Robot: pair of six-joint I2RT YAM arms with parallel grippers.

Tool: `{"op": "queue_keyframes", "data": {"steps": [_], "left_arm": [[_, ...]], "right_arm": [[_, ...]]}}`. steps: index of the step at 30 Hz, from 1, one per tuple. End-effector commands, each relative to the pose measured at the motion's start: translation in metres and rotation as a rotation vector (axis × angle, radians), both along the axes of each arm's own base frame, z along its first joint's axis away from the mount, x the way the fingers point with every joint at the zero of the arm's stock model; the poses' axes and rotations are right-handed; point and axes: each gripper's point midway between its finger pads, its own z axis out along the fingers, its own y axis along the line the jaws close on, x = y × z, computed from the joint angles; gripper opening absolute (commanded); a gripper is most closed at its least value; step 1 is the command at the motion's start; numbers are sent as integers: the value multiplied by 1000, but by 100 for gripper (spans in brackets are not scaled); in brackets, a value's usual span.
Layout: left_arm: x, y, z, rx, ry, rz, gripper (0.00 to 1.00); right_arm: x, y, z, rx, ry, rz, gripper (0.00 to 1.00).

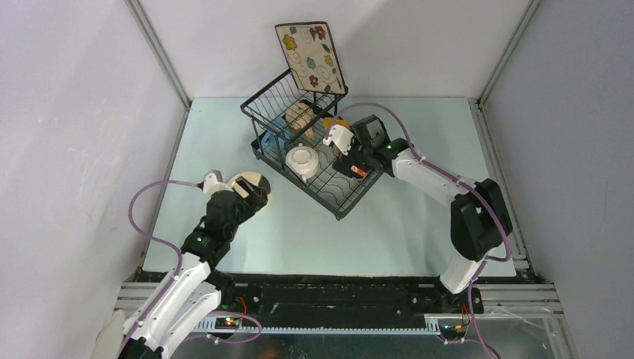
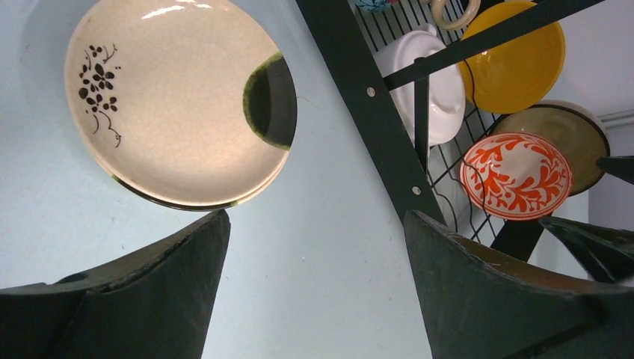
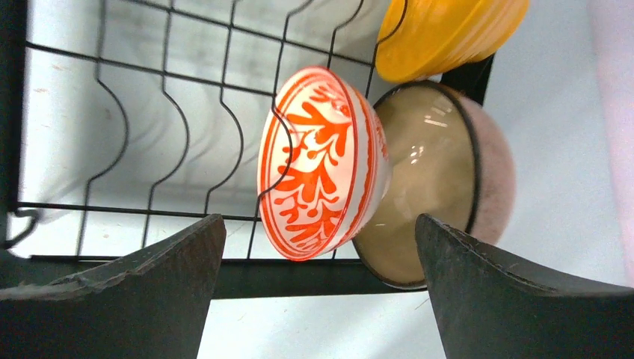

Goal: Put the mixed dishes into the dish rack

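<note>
- My left jaws, apart, frame the cream round plate [image 2: 172,105], on the table [image 1: 374,239] outside the dish rack [image 1: 256,112].
- My right jaws, apart, face the red-patterned bowl [image 3: 318,164], racked on edge, probably to drain.

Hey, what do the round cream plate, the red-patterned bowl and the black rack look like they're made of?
The cream round plate looks like glazed ceramic: glossy highlights, fine crackle, painted dark blossoms. The red-patterned bowl seems glazed ceramic too, shiny white under orange-red leaves. The dish rack is probably coated metal wire: thin bent black rods.
</note>
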Motion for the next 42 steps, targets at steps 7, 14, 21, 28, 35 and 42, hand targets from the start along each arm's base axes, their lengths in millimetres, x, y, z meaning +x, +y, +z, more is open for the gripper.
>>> {"op": "queue_keyframes", "data": {"steps": [7,14,21,28,35,42], "left_arm": [[10,37,-16,-50,49,191,92],[10,54,-42,-102,130,302,96],[0,71,-73,-52,289,406,92],[-1,72,-88,-69,367,455,78],[0,71,-96,-76,423,468,61],[-3,75,-92,-57,435,485,33]], "right_arm": [[-43,44,123,341,-195,69,100],[-52,35,133,538,-102,-185,100],[-73,9,137,593,-48,-233,100],[-93,8,152,667,-129,-152,100],[-98,12,149,640,-142,-145,99],[-105,14,151,630,-144,-118,100]]}}
